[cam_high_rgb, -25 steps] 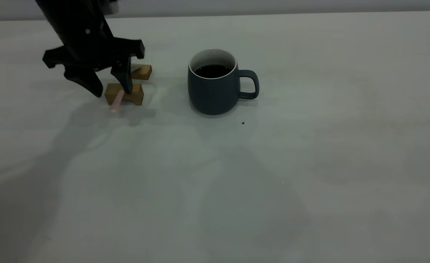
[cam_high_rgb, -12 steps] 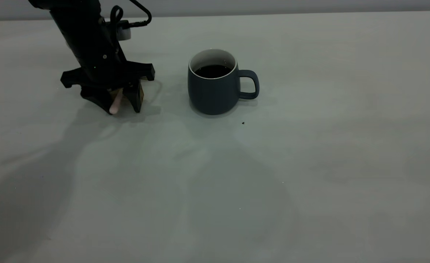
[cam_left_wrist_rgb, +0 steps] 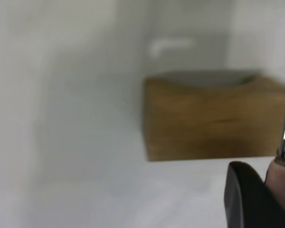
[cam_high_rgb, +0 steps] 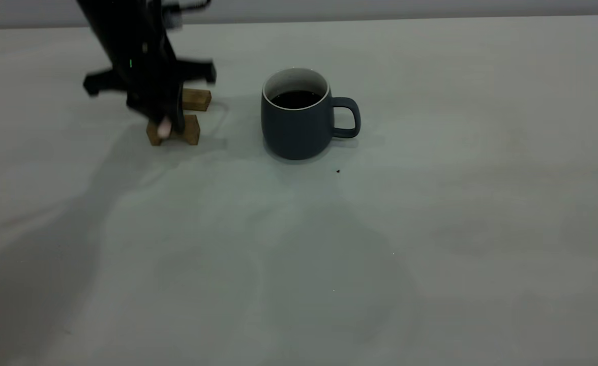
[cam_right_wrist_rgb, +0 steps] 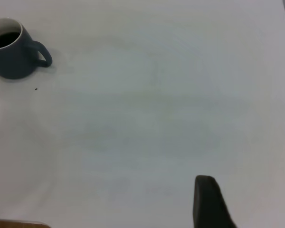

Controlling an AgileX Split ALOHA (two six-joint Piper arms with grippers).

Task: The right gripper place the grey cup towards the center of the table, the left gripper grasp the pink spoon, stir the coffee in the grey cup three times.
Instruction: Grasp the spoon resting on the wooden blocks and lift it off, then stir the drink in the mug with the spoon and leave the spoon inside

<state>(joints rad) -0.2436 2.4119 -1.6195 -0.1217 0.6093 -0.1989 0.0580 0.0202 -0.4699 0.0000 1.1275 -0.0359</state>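
Note:
The grey cup (cam_high_rgb: 296, 124) stands upright near the table's (cam_high_rgb: 431, 229) middle, its handle pointing right, with dark coffee (cam_high_rgb: 295, 98) inside. My left gripper (cam_high_rgb: 166, 124) hangs left of the cup, just above a wooden block, shut on the pink spoon (cam_high_rgb: 164, 130); only the spoon's pink end pokes out below the fingers. In the left wrist view the pink handle (cam_left_wrist_rgb: 281, 183) rests against a dark finger (cam_left_wrist_rgb: 244, 194), its metal neck rising from it. The right gripper (cam_right_wrist_rgb: 247, 209) is open, far from the cup (cam_right_wrist_rgb: 12, 57), over bare table.
Two small wooden blocks, one nearer (cam_high_rgb: 191, 133) and one behind (cam_high_rgb: 197, 99), sit under and behind the left gripper; one block (cam_left_wrist_rgb: 213, 118) shows in the left wrist view. A tiny dark speck (cam_high_rgb: 338, 171) lies in front of the cup.
The left gripper came down around the spoon on the blocks, shut on it and has risen; the spoon has left the blocks. The cup has not moved.

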